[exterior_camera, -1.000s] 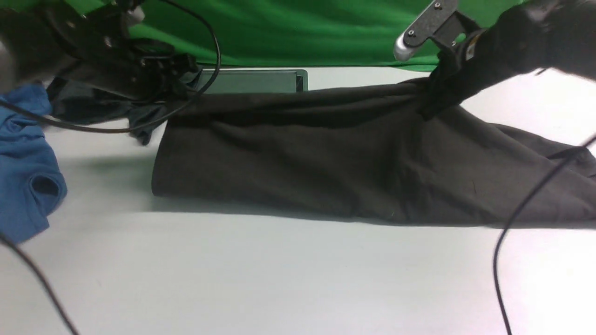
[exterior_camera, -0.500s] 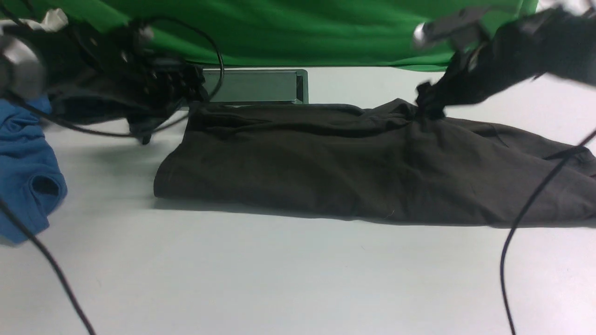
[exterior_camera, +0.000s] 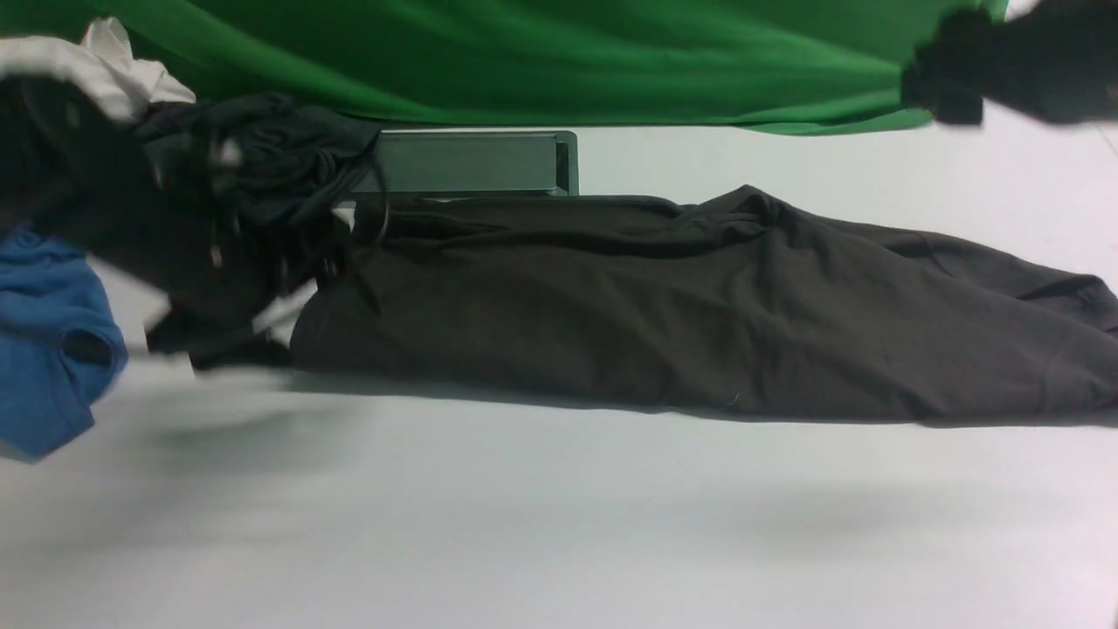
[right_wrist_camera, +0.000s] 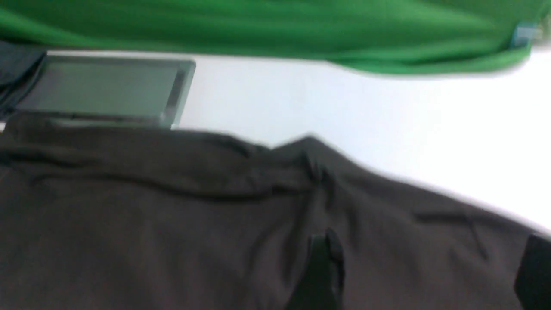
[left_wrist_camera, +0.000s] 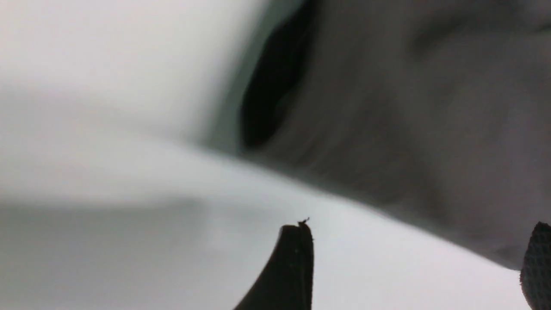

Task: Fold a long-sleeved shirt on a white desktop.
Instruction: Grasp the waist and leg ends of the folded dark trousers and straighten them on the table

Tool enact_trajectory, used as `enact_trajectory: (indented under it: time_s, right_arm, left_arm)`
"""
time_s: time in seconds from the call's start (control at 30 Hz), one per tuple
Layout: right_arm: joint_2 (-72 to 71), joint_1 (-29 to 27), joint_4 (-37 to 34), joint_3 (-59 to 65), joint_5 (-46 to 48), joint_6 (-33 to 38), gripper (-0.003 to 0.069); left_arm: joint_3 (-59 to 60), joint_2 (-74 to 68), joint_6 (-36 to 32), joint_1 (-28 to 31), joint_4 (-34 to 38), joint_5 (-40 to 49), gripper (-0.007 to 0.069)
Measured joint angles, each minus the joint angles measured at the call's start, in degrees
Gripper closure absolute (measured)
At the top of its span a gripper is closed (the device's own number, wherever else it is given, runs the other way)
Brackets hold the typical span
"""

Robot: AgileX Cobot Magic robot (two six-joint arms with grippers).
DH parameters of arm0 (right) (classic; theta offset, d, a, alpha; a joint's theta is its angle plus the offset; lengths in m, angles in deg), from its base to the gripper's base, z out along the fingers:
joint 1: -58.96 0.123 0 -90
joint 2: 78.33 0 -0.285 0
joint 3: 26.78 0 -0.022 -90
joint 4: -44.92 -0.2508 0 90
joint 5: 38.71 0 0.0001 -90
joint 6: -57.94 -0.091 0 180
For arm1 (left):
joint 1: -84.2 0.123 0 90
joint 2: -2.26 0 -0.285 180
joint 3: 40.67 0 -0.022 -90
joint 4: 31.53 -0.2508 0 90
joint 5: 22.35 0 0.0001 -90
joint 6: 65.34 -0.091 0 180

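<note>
I see left gripper (left_wrist_camera: 415,254) fingers spread wide, empty; shirt (exterior_camera: 681,306) edge just past tips, lying on desktop (exterior_camera: 524,524). Same on right gripper (right_wrist_camera: 430,258): fingers wide, nothing held, shirt beyond them. Hatch (exterior_camera: 472,163) past shirt. Wrist views blurred.

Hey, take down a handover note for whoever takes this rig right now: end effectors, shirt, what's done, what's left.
Left end effector: open, empty, near the shirt's left end.
Right end effector: open, empty, above the shirt.
Shirt: lies free on the desktop as a long band, far edge by the cable hatch.
Done: apparently the lengthwise fold.
Left: probably folding the ends in crosswise.
</note>
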Motion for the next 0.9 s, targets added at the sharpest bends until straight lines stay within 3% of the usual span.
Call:
enact_trajectory:
  time_s: [0.2,0.27,0.47,0.6,0.77,0.9]
  right_arm:
    - [-5.6,0.0,-0.3,11.9,-1.0,-0.3,0.0118]
    - [-6.7,0.0,-0.4,16.9,-1.0,-0.3,0.0118]
    - [-7.1,0.0,-0.8,24.0,-0.5,-0.4,0.0118]
    - [-7.1,0.0,-1.0,24.7,-0.7,-0.4,0.0118]
    - [-7.1,0.0,-1.3,24.7,-1.9,-0.4,0.0118]
    - [-7.1,0.0,-1.6,24.7,-1.9,-0.7,0.0143]
  left_arm:
    - [9.2,-0.1,-4.0,-0.1,13.4,-14.9,-0.0068]
    - [10.1,-0.6,-10.8,-0.1,20.7,-20.6,-0.0068]
    - [10.0,-4.0,-26.6,-0.1,35.2,-25.9,-0.0068]
    - [8.3,-5.8,-31.0,-0.1,38.8,-25.8,-0.0061]
    - [7.2,-7.3,-33.7,-0.1,39.8,-25.6,0.0069]
    - [7.2,-7.9,-36.8,0.3,39.8,-23.9,0.0335]
